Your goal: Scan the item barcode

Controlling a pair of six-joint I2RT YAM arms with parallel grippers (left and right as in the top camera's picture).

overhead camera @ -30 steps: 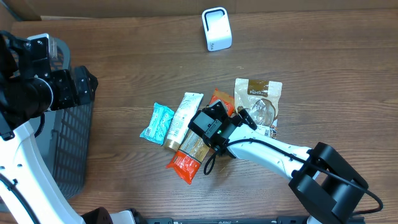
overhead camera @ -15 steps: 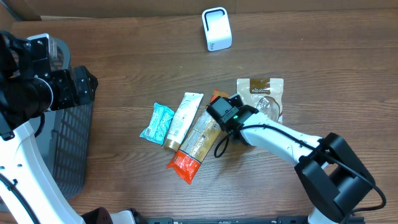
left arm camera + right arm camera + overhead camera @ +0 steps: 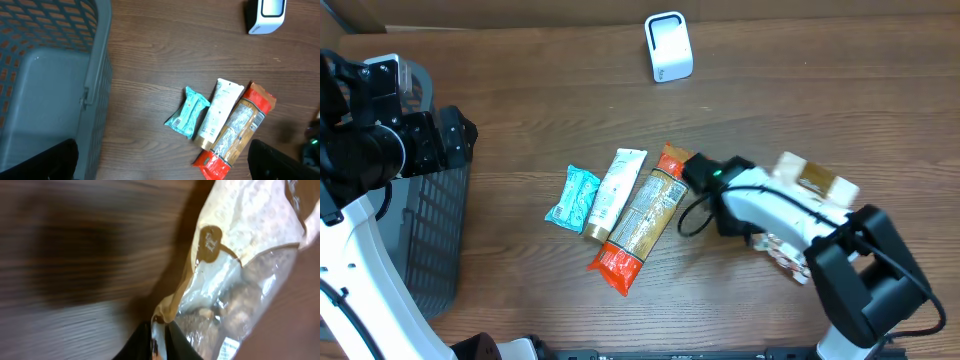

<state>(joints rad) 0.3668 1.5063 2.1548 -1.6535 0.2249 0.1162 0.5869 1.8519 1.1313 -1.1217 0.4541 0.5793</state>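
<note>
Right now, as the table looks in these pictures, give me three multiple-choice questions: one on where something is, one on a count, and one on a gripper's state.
1. Where is the white scanner?
A) lying in the row of packets
B) standing alone at the top of the overhead view
C) held in a gripper

2. How many items lie side by side mid-table?
A) two
B) three
C) five

3. What is the right gripper doing?
A) shut on the pouch
B) wide open, holding nothing
C) shut on a pen

Answers:
1 B: it stands on bare wood, well apart from the packets.
2 B: only the teal packet, white tube and orange packet lie there.
3 A: the right wrist view shows its fingers pinching the pouch's edge.
</note>
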